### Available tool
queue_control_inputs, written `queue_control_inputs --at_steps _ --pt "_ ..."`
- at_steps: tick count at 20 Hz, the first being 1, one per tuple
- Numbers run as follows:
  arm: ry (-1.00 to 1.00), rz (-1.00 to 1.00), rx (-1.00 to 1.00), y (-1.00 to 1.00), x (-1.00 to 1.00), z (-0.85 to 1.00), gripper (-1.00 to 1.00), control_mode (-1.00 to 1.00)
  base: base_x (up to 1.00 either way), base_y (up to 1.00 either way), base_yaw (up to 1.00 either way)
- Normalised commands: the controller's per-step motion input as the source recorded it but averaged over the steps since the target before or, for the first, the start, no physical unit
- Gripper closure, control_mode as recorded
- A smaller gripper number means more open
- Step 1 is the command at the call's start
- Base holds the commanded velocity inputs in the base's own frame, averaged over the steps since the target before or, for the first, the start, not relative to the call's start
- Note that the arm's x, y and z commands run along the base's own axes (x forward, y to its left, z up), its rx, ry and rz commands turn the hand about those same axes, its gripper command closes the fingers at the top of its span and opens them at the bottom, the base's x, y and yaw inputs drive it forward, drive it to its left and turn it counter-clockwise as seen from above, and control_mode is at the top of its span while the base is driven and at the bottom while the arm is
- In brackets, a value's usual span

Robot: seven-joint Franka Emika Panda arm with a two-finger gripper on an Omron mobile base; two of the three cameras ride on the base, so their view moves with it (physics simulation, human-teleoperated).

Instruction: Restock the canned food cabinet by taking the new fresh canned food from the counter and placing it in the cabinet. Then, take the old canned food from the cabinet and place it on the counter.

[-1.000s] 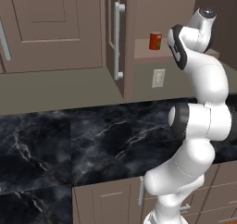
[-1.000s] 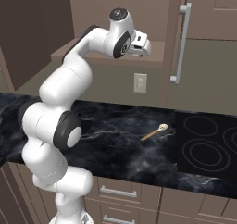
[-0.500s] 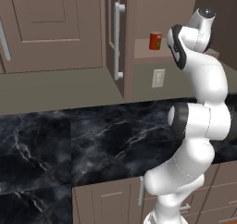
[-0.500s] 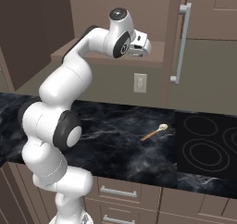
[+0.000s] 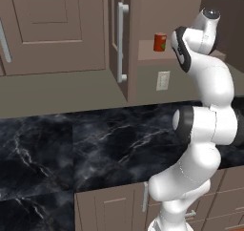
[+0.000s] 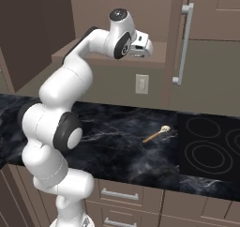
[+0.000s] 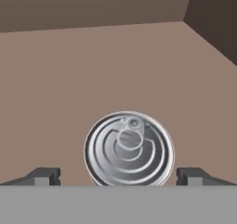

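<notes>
The old canned food (image 5: 160,42), a red-orange can, stands upright on the tan shelf of the open brown cabinet (image 5: 52,29). My hand reaches into that cabinet just to the right of it. In the hand view the same can, its pale silver pull-ring lid in view, sits on the shelf directly below my gripper (image 7: 119,176). The gripper is open, with one dark fingertip (image 7: 44,175) on each side of the can and clear of it. From the right base view the gripper (image 6: 145,47) hovers over the shelf. The black veined counter (image 5: 95,139) lies below.
An open cabinet door with a long silver handle (image 5: 122,41) hangs left of the shelf, and another handle (image 6: 183,43) to its right. A wooden spoon (image 6: 157,134) lies on the counter beside a black cooktop (image 6: 211,146). A wall outlet (image 6: 141,84) sits under the shelf.
</notes>
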Motion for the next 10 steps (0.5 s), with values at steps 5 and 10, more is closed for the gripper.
queue_control_inputs --at_steps 5,10 --pt "-0.01 0.0 0.0 0.0 0.29 -0.31 1.0 -1.0 0.0 0.0 0.0" --pt "-0.04 0.0 0.0 0.0 0.21 -0.11 1.0 -1.0 0.0 0.0 0.0"
